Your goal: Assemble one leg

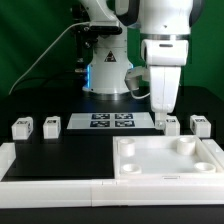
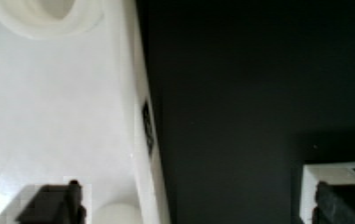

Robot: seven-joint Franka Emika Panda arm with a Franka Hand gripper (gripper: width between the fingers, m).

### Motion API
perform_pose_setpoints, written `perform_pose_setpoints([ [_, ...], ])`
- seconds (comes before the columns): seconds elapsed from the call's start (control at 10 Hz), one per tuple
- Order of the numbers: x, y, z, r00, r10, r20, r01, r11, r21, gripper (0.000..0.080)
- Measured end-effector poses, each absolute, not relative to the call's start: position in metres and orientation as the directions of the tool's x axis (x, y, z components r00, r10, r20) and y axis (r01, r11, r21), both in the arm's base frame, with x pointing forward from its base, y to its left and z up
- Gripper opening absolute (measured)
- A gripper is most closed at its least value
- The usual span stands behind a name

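Along the back row, from the exterior view's left, stood the outer left leg, the inner left leg, the marker board, then the inner right leg and the outer right leg. Each leg showed its tagged face to that camera; the long axes could not be resolved. The arm hung vertical with the gripper pointing down just beside the inner right leg, its fingers spread and holding nothing.

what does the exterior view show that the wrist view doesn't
Exterior only: the arm, the marker board and three of the four legs. Wrist only: nothing new in kind, just a close look at the white tray along its rim. Both: the tray, a leg and the black table.
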State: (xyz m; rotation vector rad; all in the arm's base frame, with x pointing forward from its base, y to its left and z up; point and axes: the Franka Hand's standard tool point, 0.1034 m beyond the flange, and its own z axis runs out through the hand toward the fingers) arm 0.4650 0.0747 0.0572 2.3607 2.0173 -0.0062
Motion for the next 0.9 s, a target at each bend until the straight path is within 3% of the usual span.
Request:
perform_pose_setpoints([
  [0.1, 0.4597, 0.0746, 0.0637, 0.192, 0.981, -0.023, 0.981, -0.191, 0.035, 0.0649],
  [0.5, 0.4541, 0.0739, 0.0623, 0.23, 0.973, -0.017, 0.973, -0.23, 0.037, 0.0649],
  [0.9, 0.4511, 0.0755, 0.0603, 0.611, 0.791, 0.015, 0.791, -0.611, 0.032, 0.0649],
])
